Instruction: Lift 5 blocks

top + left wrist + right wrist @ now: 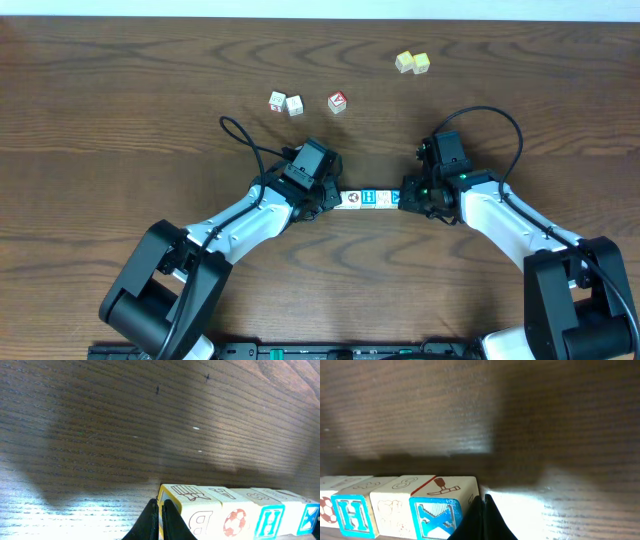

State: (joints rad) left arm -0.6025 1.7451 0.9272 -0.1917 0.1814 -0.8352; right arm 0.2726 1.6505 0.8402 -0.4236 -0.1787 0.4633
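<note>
The left claw (160, 510) is pinched fully closed with nothing between its fingers, and its tip presses flat against the end of the row of blocks (368, 199) from the row's 9 o'clock side; the right claw (481, 506) is closed and empty in the same way and bears on the opposite end from 3 o'clock. The squeeze that the lift depends on looks to be in place, with five cubes lined up face to face and trapped between the two tips. From these views I cannot tell whether the row has left the table (120, 120) or rests on it, so the raising itself is best counted as not yet shown. What is left, by my reading, is to bring both arms up together without easing the pressure, since any slack would probably let the middle cubes drop. The blocks are small white cubes with printed faces: from the left claw's end they show a letter B, a red ball, a bright blue H, a faint line drawing and a blue X, with more letters and a small hammer on top. Two loose white cubes (285, 102) lie at the row's 10 o'clock, a red-faced cube (337, 101) at 11, and two pale yellow cubes (412, 62) at 1, all well apart
</note>
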